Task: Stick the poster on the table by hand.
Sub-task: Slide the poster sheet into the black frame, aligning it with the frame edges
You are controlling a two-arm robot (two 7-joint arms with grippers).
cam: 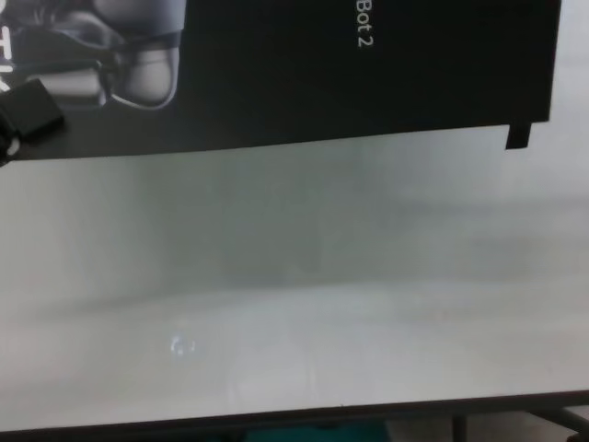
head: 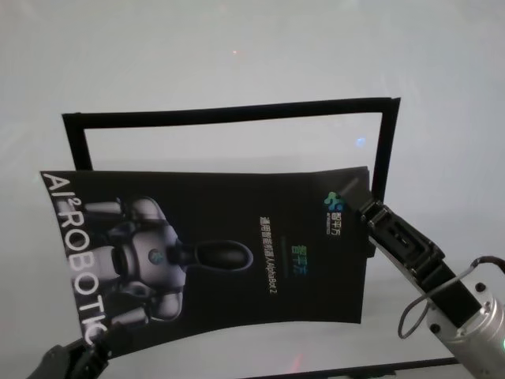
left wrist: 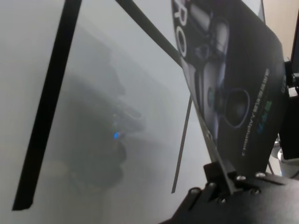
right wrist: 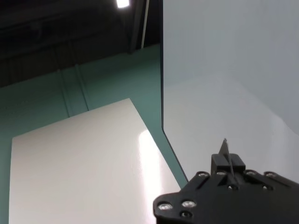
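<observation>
**Desk:** Where's the poster?

**Me:** Centre of my head view. The poster (head: 229, 253) is held up off the counter (head: 237, 47), a black sheet bowing slightly, with a grey-white robot figure at its left, big white letters running down the left edge and small white text ending "Bot 2" near the middle. A teal logo sits at its upper right.

**Desk:** Who's holding it?

**Me:** Both arms. My right tool (head: 364, 207) comes in from the lower right of the frame and is clamped on the sheet's right edge. My left tool (head: 101, 341) sits at the lower left corner, pinched on the poster's bottom corner (the left wrist view shows the sheet edge running into it).

**Desk:** Anything behind it?

**Me:** A black tape outline (head: 237, 112) on the counter, across the upper half of the frame. In the chest view one end of the tape shows past the poster's lower right corner.
</observation>
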